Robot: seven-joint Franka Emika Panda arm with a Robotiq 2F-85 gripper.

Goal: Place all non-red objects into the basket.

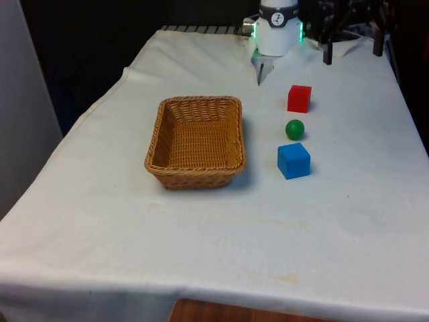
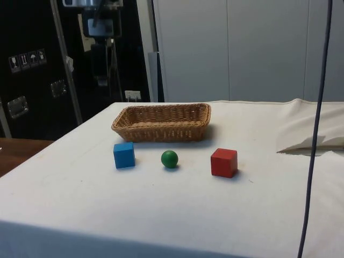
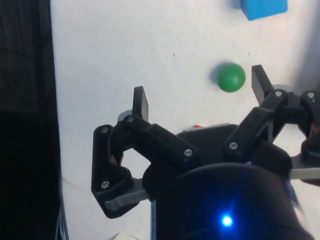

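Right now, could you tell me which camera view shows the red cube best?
The side view: the red cube sits near the camera, unobstructed, beside the green ball. The front view shows it whole but farther off, beyond the ball. In the wrist view the gripper hides nearly all of it.

The basket [image 1: 196, 141] is woven from tan wicker, rough and ribbed in texture. The table [image 1: 201, 241] is covered by a matt white cloth (lightly creased). The blue cube [image 1: 293, 160], red cube [image 1: 299, 98] and green ball [image 1: 294, 129] are smooth with a dull, painted-looking finish.
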